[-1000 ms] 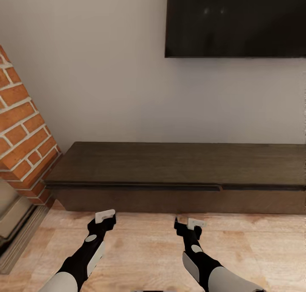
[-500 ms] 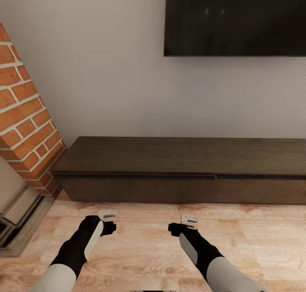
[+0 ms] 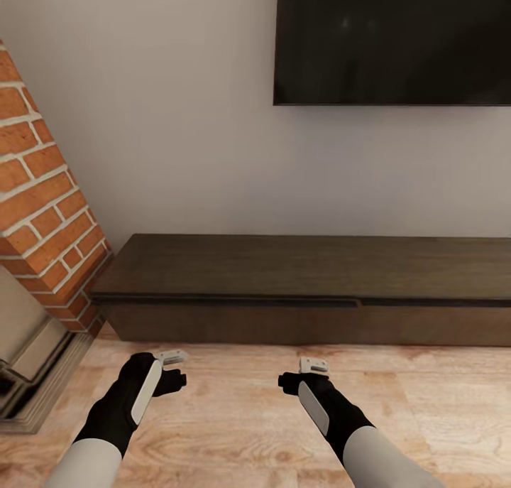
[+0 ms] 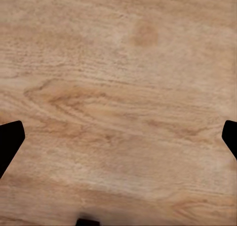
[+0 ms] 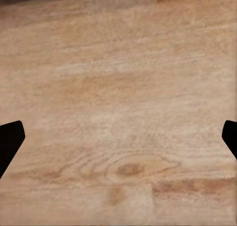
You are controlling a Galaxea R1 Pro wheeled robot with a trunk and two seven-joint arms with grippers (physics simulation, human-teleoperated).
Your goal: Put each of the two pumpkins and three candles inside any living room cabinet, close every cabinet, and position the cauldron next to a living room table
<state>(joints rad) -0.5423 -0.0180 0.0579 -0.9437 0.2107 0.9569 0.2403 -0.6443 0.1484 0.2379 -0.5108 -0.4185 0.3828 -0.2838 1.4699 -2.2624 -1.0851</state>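
A long, low, dark brown cabinet [image 3: 305, 289] stands against the far wall, running from beside the brick fireplace [image 3: 39, 211] on the left out past the right edge of the head view. Its flat top is bare, and its drawer fronts sit flush under the top edge, so every front in view reads as closed (a thin seam divides the left front from the right one). Above it, on the pale wall, hangs a large black television [image 3: 392, 40].

Both arms reach forward and down over the light wooden floor [image 3: 241, 417], on the near side of the cabinet and apart from it. The left tool [image 3: 170, 367] hangs near the fireplace's hearth step, the right tool [image 3: 309, 374] a little right of centre; the two are well apart from each other.

In the left wrist view, the left tool [image 4: 118, 139] has its dark fingertips [image 4: 9, 139] at the two opposite edges of the picture, spread wide, with only floor grain between them: it holds nothing. The right wrist view gives the same for the right tool [image 5: 118, 139], its fingertips [image 5: 10, 139] set far apart and empty over the planks, with a dark strip along one edge of the picture (too little of it to name).
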